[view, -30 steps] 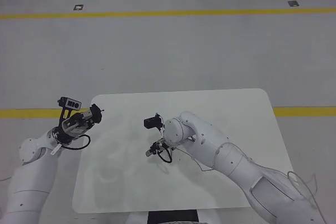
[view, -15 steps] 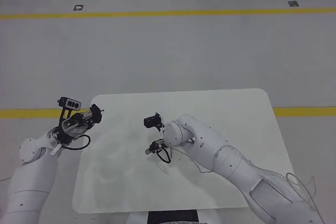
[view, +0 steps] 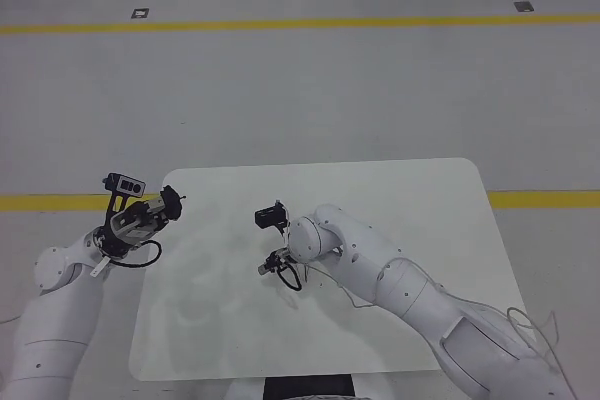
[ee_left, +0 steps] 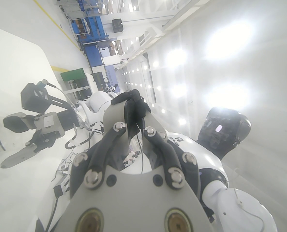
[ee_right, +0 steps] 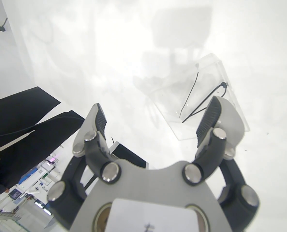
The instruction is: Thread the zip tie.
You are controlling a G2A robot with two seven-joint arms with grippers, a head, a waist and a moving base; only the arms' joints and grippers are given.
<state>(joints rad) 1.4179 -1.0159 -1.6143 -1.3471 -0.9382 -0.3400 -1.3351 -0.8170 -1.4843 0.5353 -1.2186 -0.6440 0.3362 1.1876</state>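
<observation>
Zip ties (ee_right: 188, 94): two thin black ones lying in the clear tray (ee_right: 240, 119), about mid-table (view: 420, 200). Right gripper (ee_right: 156, 107) hangs just over them, fingers spread wide. Left gripper (ee_left: 133, 97) sits at the table's left edge, fingers pressed together on a black strand (ee_left: 142, 150). It is probably another tie, but you cannot confirm it. Expect these ties to be light, springy and slick. Pinch near the head and leave the tail free for threading.

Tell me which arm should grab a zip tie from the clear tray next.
Right. The right gripper is open, facing the clear tray of black zip ties. The left gripper is shut on a thin black strand, over by the table corner.
</observation>
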